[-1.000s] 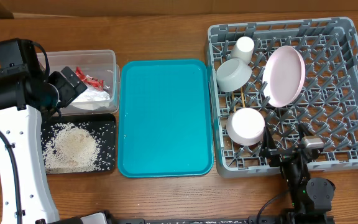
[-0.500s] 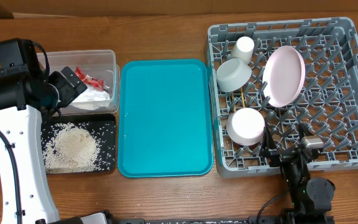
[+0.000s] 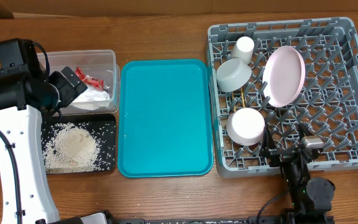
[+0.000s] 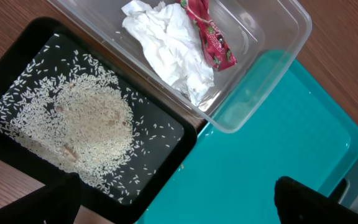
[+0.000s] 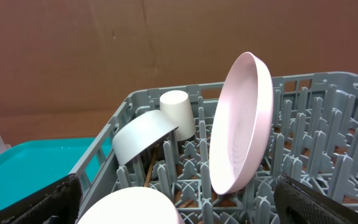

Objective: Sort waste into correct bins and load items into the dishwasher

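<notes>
Overhead, the left jaws hang wide open and empty over the line where the clear tub (image 3: pixel 79 55) meets the black tray (image 3: pixel 109 123), at the left end of the tabletop (image 3: pixel 166 25). The left wrist view shows their dark fingertips (image 4: pixel 306 199) in the two bottom corners, far apart, with nothing between them. Ahead of these jaws, inside the tub, lie the crumpled napkin (image 4: pixel 166 53) and the red snack wrapper (image 4: pixel 211 38), touching each other. Below the jaws, toward one fingertip, the black tray holds the rice scraps (image 4: pixel 82 130) in a loose mound with stray grains scattered round it. Toward the other fingertip spreads the teal tray (image 4: pixel 278 155), just beside both bins.

The right jaws are spread just as wide and hold nothing. They hover at the near edge of the dish rack (image 3: pixel 347 93), on the end of the right arm (image 3: pixel 303 186). In the right wrist view, the white bowl (image 5: pixel 129 208) sits just below and in front of them, inside the rack. Beyond it the grey-green bowl (image 5: pixel 143 137) leans tilted on its side, and the white cup (image 5: pixel 178 112) is just behind it, touching. The wooden chopsticks (image 5: pixel 149 167) slant down among the pegs beneath the tilted bowl. Ahead of the jaws, on the other side from the bowls, the pink plate (image 5: pixel 241 124) stands on edge between pegs, leaning slightly.
</notes>
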Available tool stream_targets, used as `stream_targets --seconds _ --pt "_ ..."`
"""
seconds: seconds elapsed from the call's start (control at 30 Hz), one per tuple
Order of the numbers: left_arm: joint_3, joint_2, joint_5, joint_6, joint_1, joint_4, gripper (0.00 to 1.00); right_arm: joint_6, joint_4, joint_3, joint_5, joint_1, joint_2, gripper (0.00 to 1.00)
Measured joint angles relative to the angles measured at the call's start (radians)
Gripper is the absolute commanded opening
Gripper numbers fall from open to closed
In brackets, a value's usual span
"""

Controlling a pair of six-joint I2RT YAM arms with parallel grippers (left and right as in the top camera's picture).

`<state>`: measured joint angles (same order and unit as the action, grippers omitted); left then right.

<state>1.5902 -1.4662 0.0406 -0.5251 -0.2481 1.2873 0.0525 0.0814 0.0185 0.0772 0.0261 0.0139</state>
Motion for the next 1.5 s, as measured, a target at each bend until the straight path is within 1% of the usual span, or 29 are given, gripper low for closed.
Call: stream_targets --seconds 0.13,0.33,0.47,0.67,0.8,0.9,1.07,1.2,1.5 --pt "0.000 0.006 -0.002 0.000 0.053 0.000 1.00 0.000 0.000 0.000 0.000 0.000 0.000 1.00" --pt "0.000 0.076 -0.026 0.000 0.270 -0.001 1.00 0.000 0.000 0.000 0.000 0.000 0.000 1.00" --pt "0.000 0.143 -0.030 0.000 0.387 -0.001 1.00 0.000 0.000 0.000 0.000 0.000 0.000 1.00" --pt "-0.001 0.238 -0.031 -0.025 0.425 -0.002 1.00 0.000 0.001 0.000 0.000 0.000 0.000 1.00" --pt "-0.053 0.328 -0.031 -0.052 0.425 -0.043 1.00 0.000 0.000 0.000 0.000 0.000 0.000 1.00" --pt "-0.164 0.422 -0.032 -0.058 0.425 -0.144 1.00 0.000 0.001 0.000 0.000 0.000 0.000 1.00" --pt "-0.444 0.603 -0.037 -0.072 0.424 -0.365 1.00 0.000 0.001 0.000 0.000 0.000 0.000 1.00" --pt "-0.689 0.758 -0.037 -0.073 0.404 -0.600 1.00 0.000 0.000 0.000 0.000 0.000 0.000 1.00" --pt "-1.139 1.049 0.001 -0.076 0.290 -1.085 1.00 0.000 0.000 0.000 0.000 0.000 0.000 1.00"
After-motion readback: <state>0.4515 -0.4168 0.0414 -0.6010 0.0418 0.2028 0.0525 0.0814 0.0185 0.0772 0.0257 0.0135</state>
